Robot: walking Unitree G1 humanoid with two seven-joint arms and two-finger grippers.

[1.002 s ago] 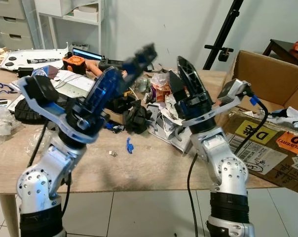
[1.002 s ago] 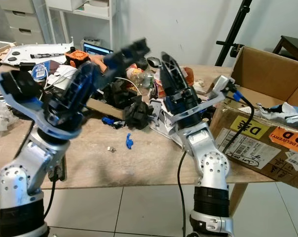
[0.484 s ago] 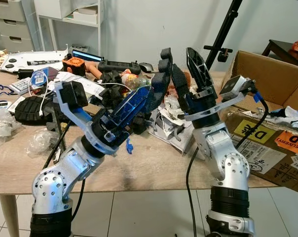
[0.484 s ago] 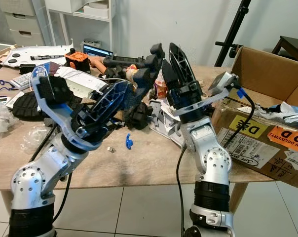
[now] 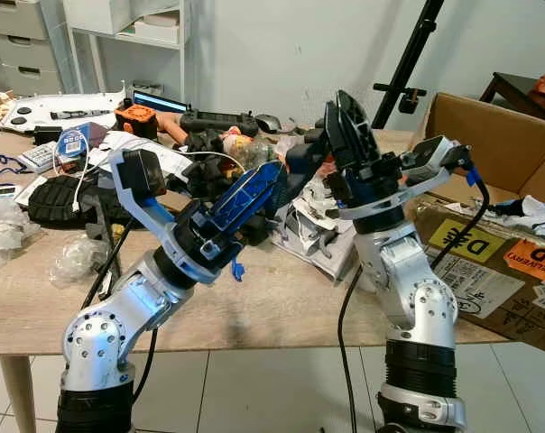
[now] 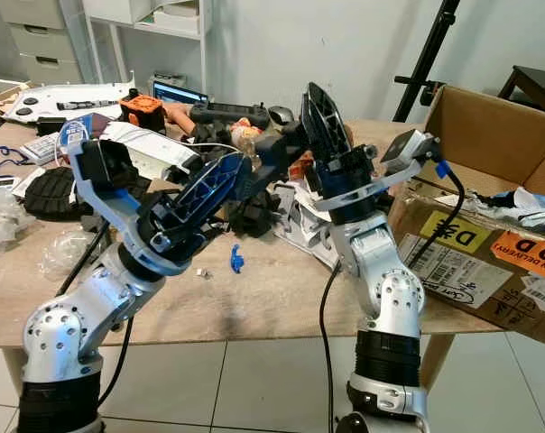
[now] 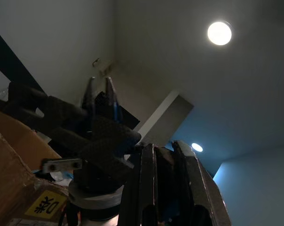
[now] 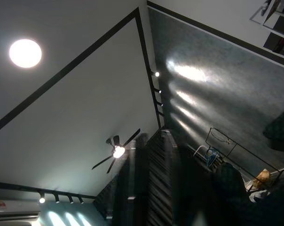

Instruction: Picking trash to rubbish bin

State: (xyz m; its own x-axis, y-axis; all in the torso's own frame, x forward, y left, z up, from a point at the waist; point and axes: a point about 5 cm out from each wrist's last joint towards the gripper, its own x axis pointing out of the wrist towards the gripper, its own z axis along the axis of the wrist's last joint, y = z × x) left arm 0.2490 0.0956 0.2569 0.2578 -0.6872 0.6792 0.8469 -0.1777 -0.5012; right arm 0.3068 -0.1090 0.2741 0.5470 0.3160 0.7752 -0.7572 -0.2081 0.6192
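The left tool and right tool, fingers pressed together, hide much of the crumpled white paper trash on the wooden counter.

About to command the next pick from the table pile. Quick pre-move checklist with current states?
1. Left gripper free of load: not ok; the jaws look nearly together, and a long black piece is seen in them.
2. Right gripper aimed at trash: not ok; it points up and its wrist view shows the ceiling.
3. Arms apart from each other: not ok; the left gripper's tip sits right beside the right gripper.
4. Trash pile in view on the table: ok.
5. Cardboard box open, on the robot's right: ok.
6. Blue scrap lying loose on the tabletop: ok.
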